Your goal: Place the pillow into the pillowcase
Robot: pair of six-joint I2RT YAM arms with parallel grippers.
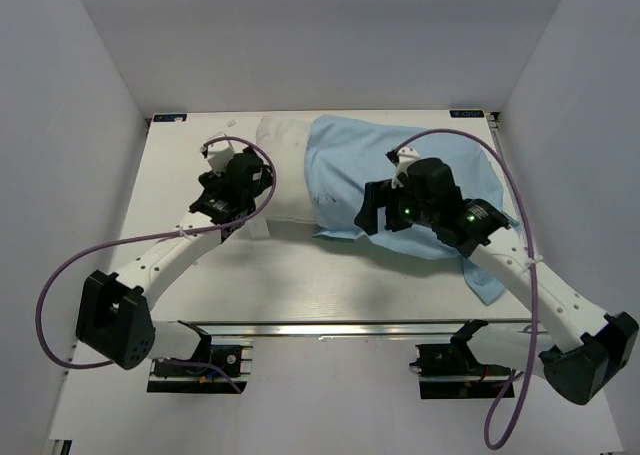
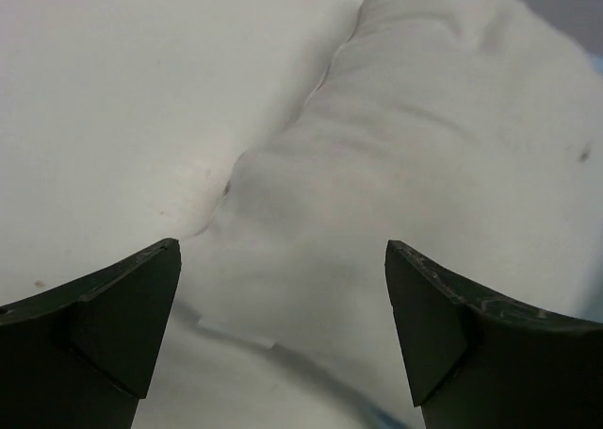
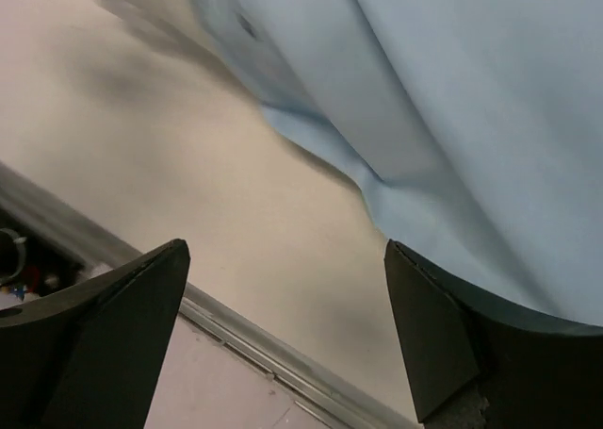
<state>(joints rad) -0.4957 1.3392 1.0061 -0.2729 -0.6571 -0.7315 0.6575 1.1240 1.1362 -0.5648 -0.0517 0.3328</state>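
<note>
The white pillow [image 1: 282, 170] lies across the back of the table, its left end bare. The pillowcase [image 1: 400, 170], showing its plain light blue side, covers the pillow's right part and trails toward the right front. My left gripper [image 1: 240, 190] hovers over the pillow's left end, open and holding nothing; in the left wrist view its gripper [image 2: 283, 250] frames the creased pillow [image 2: 424, 146]. My right gripper [image 1: 383, 215] stands open at the pillowcase's near edge; in the right wrist view this gripper [image 3: 285, 248] is over bare table, with the pillowcase [image 3: 471, 99] just beyond its fingers.
The white table [image 1: 300, 275] sits inside white walls on three sides. A metal rail [image 3: 254, 344] runs along its near edge, where both arm bases are mounted. Purple cables loop beside each arm.
</note>
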